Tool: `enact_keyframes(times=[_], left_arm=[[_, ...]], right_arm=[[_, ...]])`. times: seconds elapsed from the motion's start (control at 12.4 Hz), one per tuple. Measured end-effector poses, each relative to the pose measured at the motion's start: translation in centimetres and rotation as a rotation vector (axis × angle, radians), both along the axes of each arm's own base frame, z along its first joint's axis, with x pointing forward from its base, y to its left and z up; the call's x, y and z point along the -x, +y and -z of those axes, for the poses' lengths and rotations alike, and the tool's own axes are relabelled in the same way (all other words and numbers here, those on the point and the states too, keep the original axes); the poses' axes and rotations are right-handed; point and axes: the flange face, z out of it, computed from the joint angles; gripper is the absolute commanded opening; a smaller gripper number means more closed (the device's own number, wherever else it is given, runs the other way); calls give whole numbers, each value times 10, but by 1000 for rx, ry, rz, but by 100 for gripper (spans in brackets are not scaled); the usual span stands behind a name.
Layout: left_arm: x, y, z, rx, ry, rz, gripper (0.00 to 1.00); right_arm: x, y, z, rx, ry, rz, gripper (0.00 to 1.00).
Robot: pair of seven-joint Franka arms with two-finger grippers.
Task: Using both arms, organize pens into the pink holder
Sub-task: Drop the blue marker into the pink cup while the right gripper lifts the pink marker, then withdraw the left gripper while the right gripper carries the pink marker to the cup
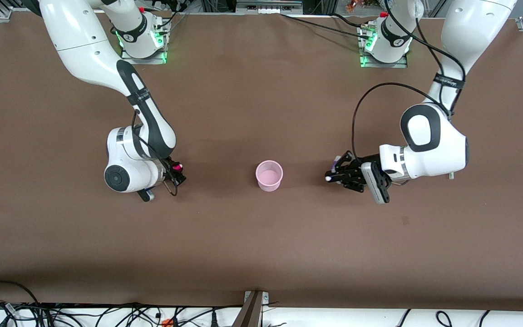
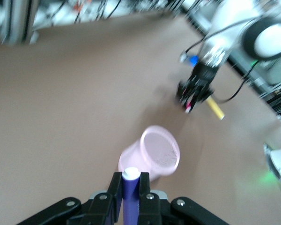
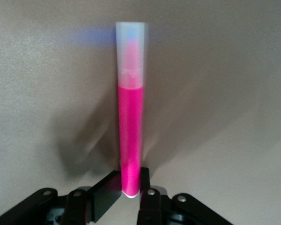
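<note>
Purple pen (image 2: 130,197) in left claw (image 2: 129,187), beside pink holder (image 1: 269,175)

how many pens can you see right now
3: a purple pen held in the left gripper, a magenta pen in the right gripper, and a yellow pen on the table beside it. More may be hidden.

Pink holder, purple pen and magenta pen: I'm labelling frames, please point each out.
pink holder (image 1: 269,183): front view, outer wall.
purple pen (image 2: 130,197): left wrist view, barrel below the pale tip.
magenta pen (image 3: 131,136): right wrist view, mid-barrel.
</note>
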Motion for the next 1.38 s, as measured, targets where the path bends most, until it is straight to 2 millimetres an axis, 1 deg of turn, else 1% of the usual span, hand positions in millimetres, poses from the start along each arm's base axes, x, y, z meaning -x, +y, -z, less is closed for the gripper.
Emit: enact_keyframes(times=[0.08,0.16,0.24,0.32,0.4,0.49,0.57,0.73,0.81,0.89,0.97,1.05,1.13,1.21,1.29,1.38], left_arm=[[-7,-21,3,110,-84,7,0],[-11,-43,12,206,-155,8,0],[-11,-66,25,280,-210,7,0],[-10,-91,33,339,-252,-1,0],[-7,-112,34,381,-281,-8,0],[-5,-127,31,407,-311,-10,0],[-4,-133,29,415,-343,-4,0],[-3,-131,33,403,-397,11,5],[-3,-128,39,396,-404,13,5],[-2,-125,45,390,-404,12,5],[0,-122,50,386,-399,11,5],[2,-121,54,382,-396,12,33],[5,-121,59,378,-390,14,74],[10,-121,64,377,-380,19,89],[14,-122,69,384,-365,26,92],[18,-122,72,397,-347,31,92]], right_arm=[[0,1,0,-1,0,-3,20],[0,1,-1,-2,-1,-7,20],[0,3,-2,-6,-5,-18,20],[-2,6,-6,-14,-15,-33,20],[-5,7,-15,-24,-26,-51,20],[-8,7,-26,-32,-28,-66,20],[-10,5,-41,-39,-17,-78,20],[-13,6,-74,-82,39,-75,20],[-14,10,-88,-132,73,-56,20],[-14,13,-99,-179,102,-40,20],[-13,15,-105,-223,135,-23,20],[-12,16,-110,-288,168,5,20],[-13,15,-117,-375,200,45,20],[-14,11,-125,-467,233,89,20],[-16,6,-132,-546,258,124,20],[-19,3,-138,-611,271,155,20]])
